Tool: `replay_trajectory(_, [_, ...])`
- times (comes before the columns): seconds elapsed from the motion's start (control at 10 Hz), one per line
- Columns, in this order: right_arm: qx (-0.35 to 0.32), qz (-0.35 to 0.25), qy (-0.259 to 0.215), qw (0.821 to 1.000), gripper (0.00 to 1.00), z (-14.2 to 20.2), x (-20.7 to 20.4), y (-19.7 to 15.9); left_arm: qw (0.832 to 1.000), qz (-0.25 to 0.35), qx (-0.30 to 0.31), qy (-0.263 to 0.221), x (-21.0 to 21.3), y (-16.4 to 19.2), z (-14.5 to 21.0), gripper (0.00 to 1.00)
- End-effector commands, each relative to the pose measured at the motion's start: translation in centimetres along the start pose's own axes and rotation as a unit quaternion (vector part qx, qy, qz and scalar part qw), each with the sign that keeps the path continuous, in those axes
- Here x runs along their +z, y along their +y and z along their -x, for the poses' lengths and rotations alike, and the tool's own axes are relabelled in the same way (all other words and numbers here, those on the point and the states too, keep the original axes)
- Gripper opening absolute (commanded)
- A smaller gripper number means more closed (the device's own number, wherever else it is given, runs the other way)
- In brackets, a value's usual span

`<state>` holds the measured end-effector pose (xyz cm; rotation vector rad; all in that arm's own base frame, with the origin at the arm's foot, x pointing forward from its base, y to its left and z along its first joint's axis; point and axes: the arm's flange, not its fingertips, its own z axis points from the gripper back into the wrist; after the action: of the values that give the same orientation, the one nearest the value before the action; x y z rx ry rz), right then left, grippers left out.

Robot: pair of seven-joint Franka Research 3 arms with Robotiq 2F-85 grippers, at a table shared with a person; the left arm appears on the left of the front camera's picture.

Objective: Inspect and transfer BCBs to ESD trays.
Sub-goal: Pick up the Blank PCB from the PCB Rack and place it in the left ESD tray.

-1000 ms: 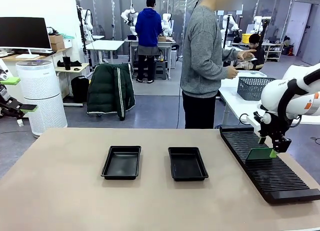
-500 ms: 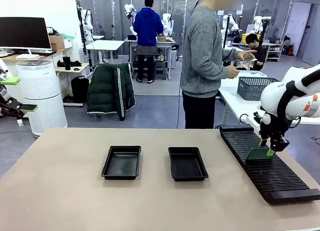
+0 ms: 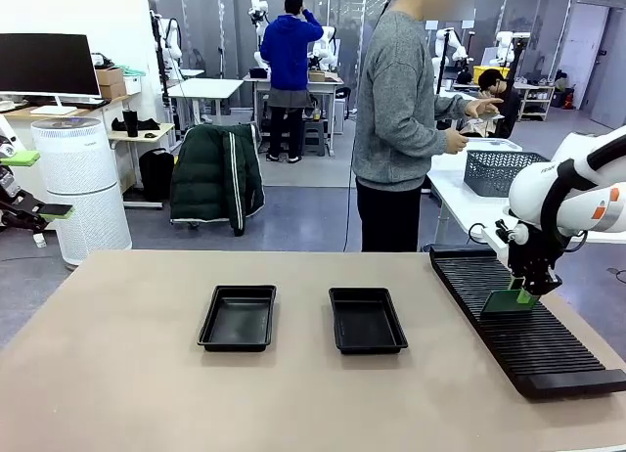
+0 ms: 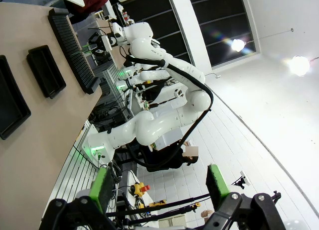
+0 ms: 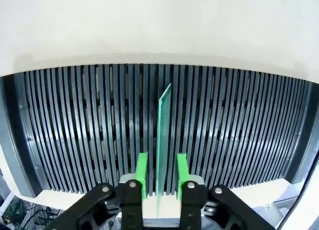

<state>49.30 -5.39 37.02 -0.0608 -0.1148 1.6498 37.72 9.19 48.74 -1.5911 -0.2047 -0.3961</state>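
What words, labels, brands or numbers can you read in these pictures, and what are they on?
No text is legible.
Right arm: small dark print on its white shell, too small to read.
BCB: seen edge-on, no print readable.
Trays: no markings visible.

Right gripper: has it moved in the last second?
Yes. The right gripper closed partway, and its fingers now straddle the standing BCB.

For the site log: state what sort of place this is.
Probably an electronics-handling lab or workshop: a green circuit board stands in a black slotted rack, two black trays sit on the table, and workbenches stand behind.
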Motion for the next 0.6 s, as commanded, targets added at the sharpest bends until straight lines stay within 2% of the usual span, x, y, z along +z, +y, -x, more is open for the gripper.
replay_trajectory(0.0, [0.004,0.013,-0.009,1.000,0.21,0.30,-0.33,-0.38,1.000,0.000,-0.001,-0.001,0.05,-0.14,0.02,1.00])
replay_trajectory(0.3, [0.001,0.014,-0.009,1.000,0.05,0.38,-0.25,-0.52,1.000,0.000,-0.001,-0.001,0.05,-0.14,0.02,1.00])
replay_trajectory(0.4, [0.001,0.013,-0.008,1.000,0.11,0.39,-0.26,-0.56,1.000,0.000,-0.001,-0.001,0.05,-0.14,0.02,1.00])
replay_trajectory(0.5, [0.000,0.012,-0.006,1.000,0.00,0.38,-0.16,-0.57,1.000,0.000,-0.001,-0.001,0.05,-0.14,0.02,1.00])
